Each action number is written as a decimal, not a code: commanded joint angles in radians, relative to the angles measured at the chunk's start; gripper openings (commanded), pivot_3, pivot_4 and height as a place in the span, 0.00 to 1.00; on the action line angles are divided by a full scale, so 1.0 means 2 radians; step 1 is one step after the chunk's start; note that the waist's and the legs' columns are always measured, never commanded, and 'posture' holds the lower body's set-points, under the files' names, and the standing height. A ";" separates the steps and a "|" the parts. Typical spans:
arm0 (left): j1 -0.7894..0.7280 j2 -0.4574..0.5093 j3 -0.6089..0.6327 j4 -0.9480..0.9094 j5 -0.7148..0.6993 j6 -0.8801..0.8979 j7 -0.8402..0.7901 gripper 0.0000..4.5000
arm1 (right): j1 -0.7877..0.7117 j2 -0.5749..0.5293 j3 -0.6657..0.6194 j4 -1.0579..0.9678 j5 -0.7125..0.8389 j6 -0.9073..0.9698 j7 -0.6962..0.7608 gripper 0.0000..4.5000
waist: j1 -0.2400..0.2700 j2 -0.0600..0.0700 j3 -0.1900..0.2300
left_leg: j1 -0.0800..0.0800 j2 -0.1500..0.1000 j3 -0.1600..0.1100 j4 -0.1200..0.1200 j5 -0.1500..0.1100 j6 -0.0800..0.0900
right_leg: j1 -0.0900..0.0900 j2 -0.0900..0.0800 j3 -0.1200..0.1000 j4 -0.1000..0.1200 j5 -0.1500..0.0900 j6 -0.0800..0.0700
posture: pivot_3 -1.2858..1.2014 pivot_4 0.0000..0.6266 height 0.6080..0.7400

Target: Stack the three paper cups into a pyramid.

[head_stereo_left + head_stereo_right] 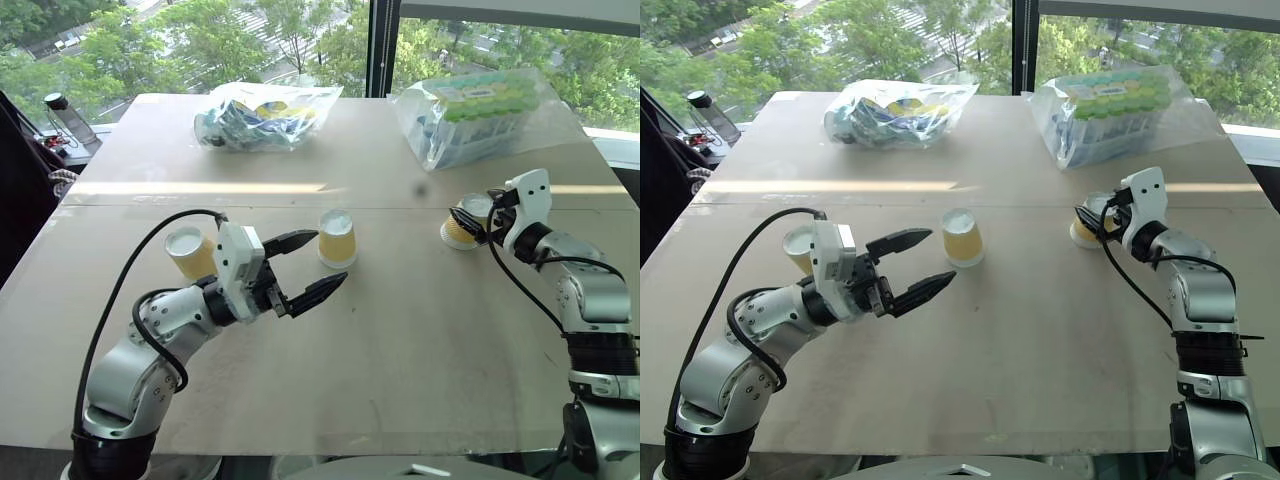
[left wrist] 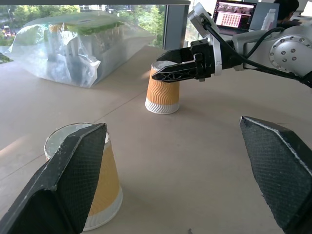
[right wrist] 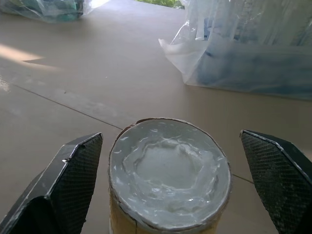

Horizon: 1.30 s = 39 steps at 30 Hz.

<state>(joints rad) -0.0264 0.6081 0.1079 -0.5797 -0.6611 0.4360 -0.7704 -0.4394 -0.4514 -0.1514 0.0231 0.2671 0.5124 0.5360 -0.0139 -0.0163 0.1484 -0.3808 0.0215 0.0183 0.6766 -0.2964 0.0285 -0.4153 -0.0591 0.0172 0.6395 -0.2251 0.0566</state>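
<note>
Wide beige table [image 1: 400, 340] by a window, trees outside. Two clear bags [image 1: 265, 115] [image 1: 480, 110] at far edge. Three cups [image 1: 337, 238] [image 1: 190, 252] [image 1: 465, 222] upside down, well apart, unstacked. Left gripper [image 1: 310, 268] spread near middle cup; right gripper [image 3: 170, 180] spread around right cup, not touching.

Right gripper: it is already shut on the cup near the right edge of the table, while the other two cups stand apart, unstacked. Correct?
Not quite. The right gripper is open, its fingers either side of the cup, as the right wrist view shows. The other two cups do stand apart, unstacked.
</note>
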 commanded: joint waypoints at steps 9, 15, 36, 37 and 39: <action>-0.007 0.001 0.001 -0.008 -0.003 -0.005 -0.005 1.00 | 0.000 -0.001 -0.010 -0.002 0.013 -0.017 -0.001 0.46 | 0.000 0.000 0.000 | 0.000 0.000 0.000 0.000 0.000 0.000 | 0.000 0.000 0.000 0.000 0.000 0.000 | 0.52 0.24 1.00; 0.000 -0.001 0.001 -0.010 -0.001 -0.007 -0.005 1.00 | -0.002 -0.003 -0.009 -0.003 0.013 -0.018 -0.001 0.46 | 0.000 0.000 0.000 | 0.000 0.000 0.000 0.000 0.000 0.000 | 0.000 0.000 0.000 0.000 0.000 0.000 | 0.52 0.24 1.00; 0.140 -0.048 0.043 -0.032 0.039 -0.091 0.035 1.00 | -0.040 0.057 0.147 -0.104 0.025 0.055 0.027 0.46 | 0.002 0.000 0.000 | 0.000 0.000 0.000 -0.001 0.000 0.000 | 0.000 -0.001 0.000 -0.001 0.000 -0.001 | 0.52 0.24 1.00; 0.143 -0.048 0.043 -0.031 0.041 -0.095 0.034 1.00 | -0.040 0.058 0.152 -0.105 0.024 0.056 0.028 0.46 | 0.001 0.000 0.000 | 0.000 0.000 0.000 -0.001 0.000 0.000 | 0.000 -0.001 0.000 -0.001 0.000 -0.001 | 0.52 0.24 1.00; 0.147 -0.048 0.043 -0.028 0.043 -0.099 0.034 1.00 | -0.040 0.059 0.159 -0.104 0.021 0.056 0.030 0.46 | 0.001 0.000 0.000 | 0.000 0.000 0.000 -0.001 0.000 0.000 | 0.000 0.000 0.000 -0.001 0.000 0.000 | 0.52 0.24 1.00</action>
<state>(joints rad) 0.2626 0.5164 0.1847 -0.6009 -0.5776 0.2663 -0.7014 -0.4958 -0.3345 0.1592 -0.1539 0.3144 0.6297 0.5837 -0.0125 -0.0162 0.1488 -0.3814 0.0217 0.0173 0.6753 -0.2964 0.0285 -0.4156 -0.0599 0.0161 0.6372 -0.2256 0.0555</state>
